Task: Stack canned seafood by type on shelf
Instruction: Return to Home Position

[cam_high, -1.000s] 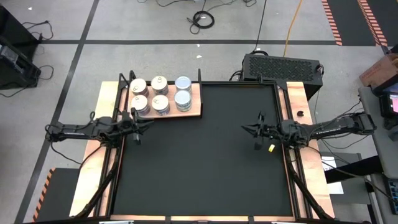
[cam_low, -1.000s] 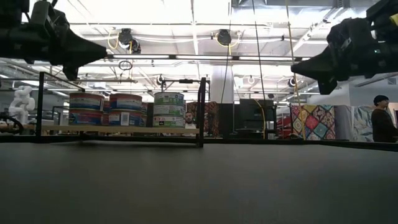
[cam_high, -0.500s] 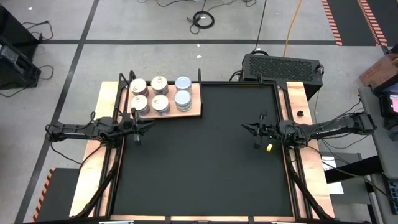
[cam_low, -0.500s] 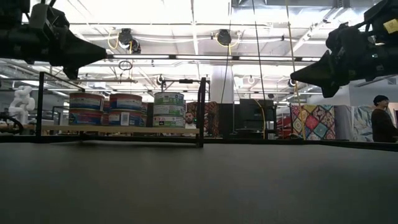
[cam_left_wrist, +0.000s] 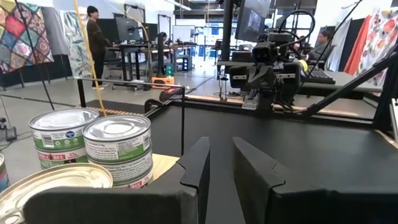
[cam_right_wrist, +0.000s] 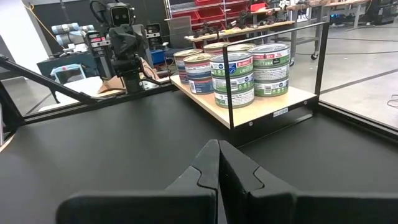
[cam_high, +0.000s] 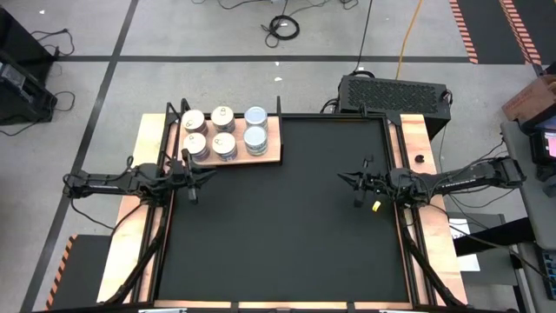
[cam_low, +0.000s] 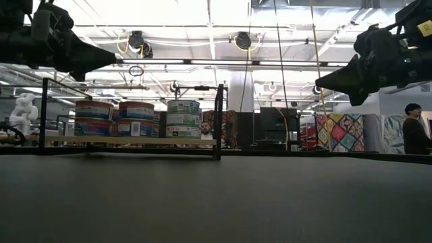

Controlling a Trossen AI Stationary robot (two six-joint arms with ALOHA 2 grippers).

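The canned seafood stands in several short stacks [cam_high: 224,130] on the light wooden shelf [cam_high: 271,153] at the table's far left corner. The green-labelled tins [cam_right_wrist: 233,79] sit at the shelf's right end. The blue-and-red-labelled ones [cam_low: 115,118] sit toward its left. My left gripper [cam_high: 201,174] hovers level just in front of the shelf. Its fingers [cam_left_wrist: 200,155] stand a narrow gap apart with nothing between them. My right gripper [cam_high: 345,180] hovers level above the mat's right half, shut and empty [cam_right_wrist: 217,149].
Thin black posts and rails [cam_low: 219,121] frame the shelf. The black mat [cam_high: 287,235] spreads wide between the two arms. A black vented box [cam_high: 395,91] sits beyond the table's far right corner. People [cam_low: 413,128] are in the room behind.
My left gripper has rolled a little about its own pointing line while staying in place. My right gripper's tip has dipped slightly. The tins and shelf have kept still.
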